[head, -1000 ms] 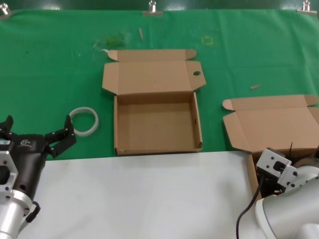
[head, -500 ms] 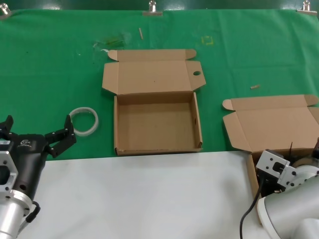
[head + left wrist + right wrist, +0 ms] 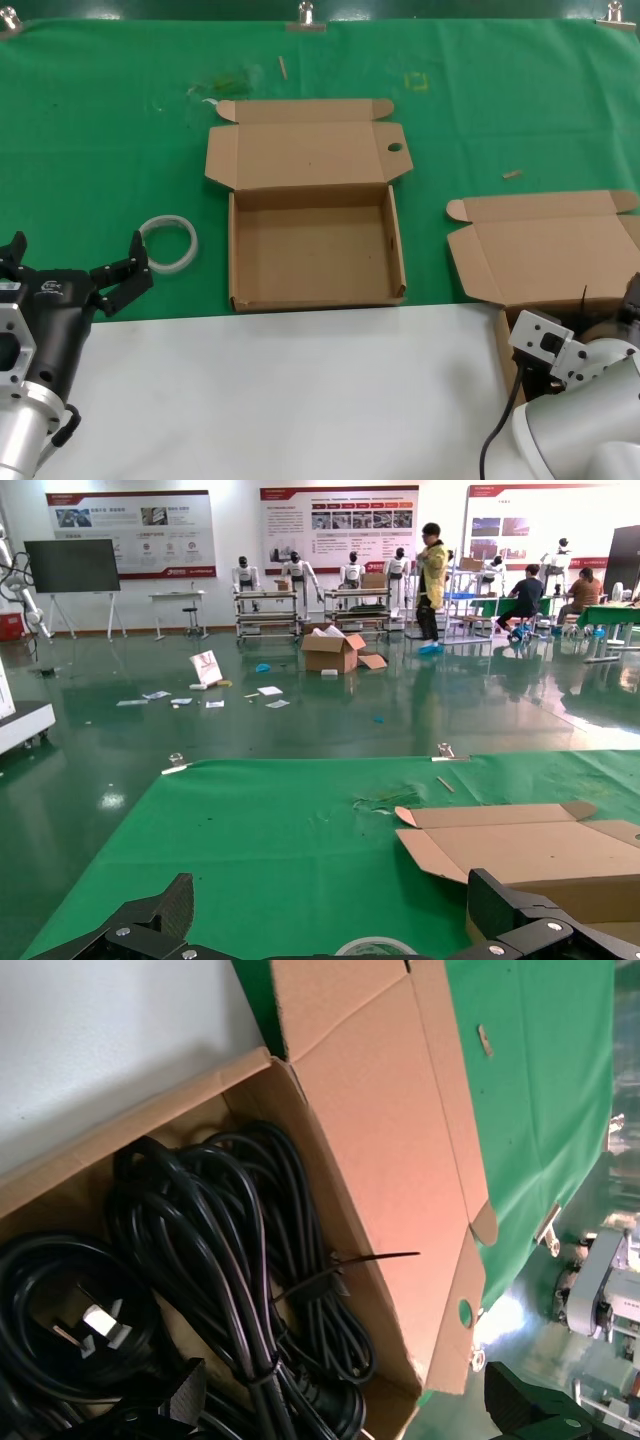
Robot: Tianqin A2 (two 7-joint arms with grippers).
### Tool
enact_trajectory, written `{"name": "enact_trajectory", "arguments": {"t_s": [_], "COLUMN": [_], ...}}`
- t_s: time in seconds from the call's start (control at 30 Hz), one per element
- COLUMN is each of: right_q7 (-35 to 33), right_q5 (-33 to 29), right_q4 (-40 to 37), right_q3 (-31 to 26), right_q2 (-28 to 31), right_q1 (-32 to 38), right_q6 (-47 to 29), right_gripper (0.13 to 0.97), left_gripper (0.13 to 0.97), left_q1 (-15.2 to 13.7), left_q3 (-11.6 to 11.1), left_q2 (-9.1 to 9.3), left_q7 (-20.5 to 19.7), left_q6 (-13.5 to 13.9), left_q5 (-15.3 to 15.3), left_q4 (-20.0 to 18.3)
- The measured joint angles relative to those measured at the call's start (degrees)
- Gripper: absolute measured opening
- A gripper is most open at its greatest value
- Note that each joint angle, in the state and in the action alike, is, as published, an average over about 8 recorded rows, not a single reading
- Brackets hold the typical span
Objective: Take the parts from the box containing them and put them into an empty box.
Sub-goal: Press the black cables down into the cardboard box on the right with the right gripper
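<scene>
Low at the right edge of the head view, my right gripper [image 3: 340, 1400] hangs over the box containing them [image 3: 545, 250], fingers spread and holding nothing — poised above the parts [image 3: 220, 1290], looped cords filling that box. Mid-frame the empty box [image 3: 315, 250] waits, lid back. My left gripper [image 3: 75, 270] idles lower left, fingers apart, beside a white ring [image 3: 168, 244]
</scene>
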Motion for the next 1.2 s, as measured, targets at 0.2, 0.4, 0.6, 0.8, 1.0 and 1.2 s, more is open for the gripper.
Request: {"name": "enact_trajectory", "arguments": {"t_s": [0.2,0.4,0.6,0.8,1.0,1.2], "right_q7": [0.4,0.8,1.0,1.2,1.4,1.6], "right_q5": [0.0,-0.1,-0.2,-0.2,-0.4,-0.5], "right_q4": [-1.0,-1.6,-1.8,-1.7,-1.5,-1.2], "right_q3": [-0.4,-0.8,-1.2,-1.5,-1.7,-1.9], "right_q2": [0.0,0.0,0.0,0.0,0.0,0.0], "right_q1": [0.0,-0.2,-0.3,-0.5,-0.7,-0.8], "right_q6": [-0.7,-0.9,-0.9,-0.8,-0.8,-0.7], "right_gripper": [0.962,0.940,0.913,0.842,0.739,0.624], "left_gripper": [0.965,0.965,0.965,0.965,0.965,0.965], "left_q1": [0.0,0.0,0.0,0.0,0.0,0.0], "left_q3": [0.0,0.0,0.0,0.0,0.0,0.0], "left_q2": [0.00,0.00,0.00,0.00,0.00,0.00], "left_q7": [0.0,0.0,0.0,0.0,0.0,0.0], "left_q6": [0.0,0.0,0.0,0.0,0.0,0.0], "left_q5": [0.0,0.0,0.0,0.0,0.0,0.0], "left_q4": [0.0,0.0,0.0,0.0,0.0,0.0]}}
